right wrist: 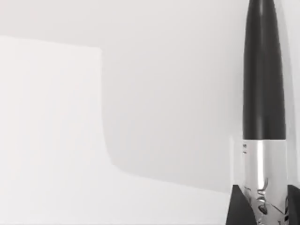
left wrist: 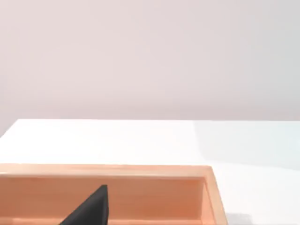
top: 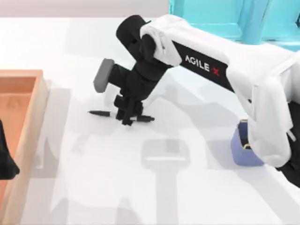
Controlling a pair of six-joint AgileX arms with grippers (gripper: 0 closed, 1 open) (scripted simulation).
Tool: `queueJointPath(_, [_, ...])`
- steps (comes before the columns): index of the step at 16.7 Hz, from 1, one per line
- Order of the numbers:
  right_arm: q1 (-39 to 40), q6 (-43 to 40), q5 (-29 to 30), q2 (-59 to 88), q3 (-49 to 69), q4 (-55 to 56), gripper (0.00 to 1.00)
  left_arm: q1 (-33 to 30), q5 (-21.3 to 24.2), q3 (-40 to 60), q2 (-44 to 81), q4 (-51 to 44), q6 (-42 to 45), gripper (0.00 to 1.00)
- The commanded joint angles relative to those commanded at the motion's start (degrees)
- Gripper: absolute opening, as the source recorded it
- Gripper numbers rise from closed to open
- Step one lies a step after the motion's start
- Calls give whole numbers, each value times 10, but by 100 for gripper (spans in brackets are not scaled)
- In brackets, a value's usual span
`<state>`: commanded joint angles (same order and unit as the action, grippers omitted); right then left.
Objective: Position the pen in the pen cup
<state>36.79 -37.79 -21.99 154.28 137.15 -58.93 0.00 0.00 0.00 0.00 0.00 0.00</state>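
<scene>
Right gripper (top: 127, 114) pinching the pen (top: 145, 118) at its pale middle band, flat on the table (top: 93, 187) mid-scene — the pen cup (top: 243, 150) well apart at right, partly under the arm — where an off-centre grip could let the pen swing and miss the cup.

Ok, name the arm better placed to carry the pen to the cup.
Right. The right gripper straddles the pen at its middle band, and the pen cup stands at the table's right. The left gripper is parked over the orange tray.
</scene>
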Motion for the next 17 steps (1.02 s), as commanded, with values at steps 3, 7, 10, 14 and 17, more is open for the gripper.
queueJointPath(3, [20, 23, 5, -57, -54, -2, 0, 0, 0, 0, 0, 0, 0, 100])
queueJointPath(7, [64, 68, 16, -205, -165, -8, 0, 0, 0, 0, 0, 0, 0, 100])
queueJointPath(10, [99, 101, 24, -306, -246, -13, 0, 0, 0, 0, 0, 0, 0, 100])
queueJointPath(14, [122, 123, 29, -359, -297, -17, 0, 0, 0, 0, 0, 0, 0, 100])
queueJointPath(17, [119, 124, 28, -357, -295, -17, 0, 0, 0, 0, 0, 0, 0, 100])
